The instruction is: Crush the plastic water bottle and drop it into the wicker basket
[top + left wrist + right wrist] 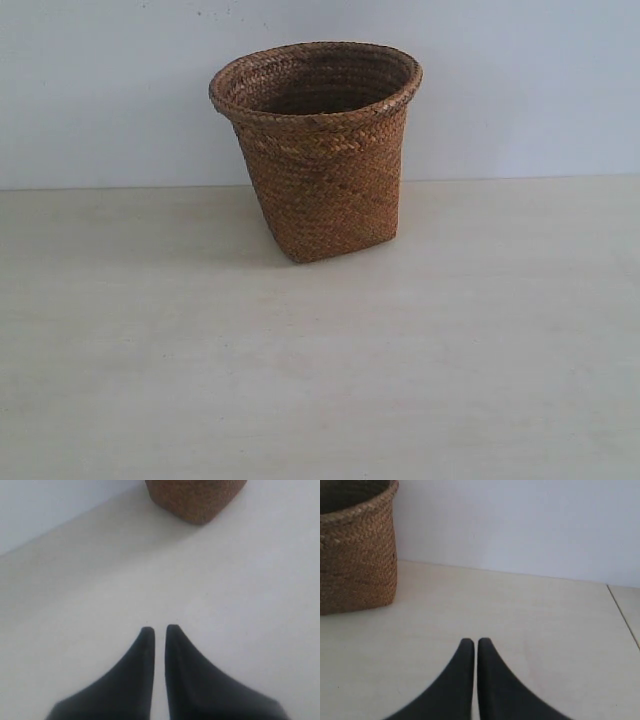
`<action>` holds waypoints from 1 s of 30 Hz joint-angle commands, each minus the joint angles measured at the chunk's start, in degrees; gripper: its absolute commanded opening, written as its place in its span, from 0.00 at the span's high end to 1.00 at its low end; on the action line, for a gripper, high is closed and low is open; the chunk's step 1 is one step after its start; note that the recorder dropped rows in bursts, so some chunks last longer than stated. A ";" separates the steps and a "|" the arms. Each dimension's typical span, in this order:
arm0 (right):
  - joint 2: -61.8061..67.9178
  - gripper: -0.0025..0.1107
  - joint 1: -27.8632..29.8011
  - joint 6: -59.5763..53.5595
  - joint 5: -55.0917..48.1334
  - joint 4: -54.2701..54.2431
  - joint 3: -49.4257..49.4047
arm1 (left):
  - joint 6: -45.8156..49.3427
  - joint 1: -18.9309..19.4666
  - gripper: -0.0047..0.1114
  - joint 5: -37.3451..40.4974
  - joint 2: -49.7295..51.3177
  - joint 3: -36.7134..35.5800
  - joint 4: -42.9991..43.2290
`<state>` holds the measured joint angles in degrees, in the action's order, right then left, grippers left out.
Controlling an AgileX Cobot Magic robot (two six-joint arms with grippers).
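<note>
The brown wicker basket (320,150) stands upright on the pale table near the back wall, its flared round rim open upward. Its base (196,497) shows in the left wrist view, and part of its side and rim (356,555) in the right wrist view. The plastic water bottle is not in any view. My left gripper (159,628) hangs over bare table, black fingers shut with only a thin slit between them and nothing held. My right gripper (471,641) is also shut and empty, beside the basket. Neither gripper shows in the exterior view.
The light wooden table (320,370) stretches wide in front of the basket. A white wall (520,80) rises right behind the basket. A seam or table edge (623,615) runs along one side in the right wrist view.
</note>
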<state>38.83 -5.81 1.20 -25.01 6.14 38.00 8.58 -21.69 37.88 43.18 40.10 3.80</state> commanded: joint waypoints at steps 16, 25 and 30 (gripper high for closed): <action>-33.59 0.98 0.13 6.11 5.49 -4.49 -13.52 | -10.17 0.12 0.92 -27.51 -24.18 -26.41 -9.97; -33.58 0.98 0.13 5.85 18.09 -4.49 -21.10 | -10.32 0.12 0.92 -43.64 -24.18 -36.01 -9.97; -33.58 0.98 0.13 5.85 26.35 -4.34 -28.98 | -9.46 0.12 0.92 -44.81 -24.18 -38.13 -9.97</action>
<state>5.54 -5.81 7.55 -3.16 1.45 12.13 -1.02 -21.69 -5.20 19.38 3.00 -5.54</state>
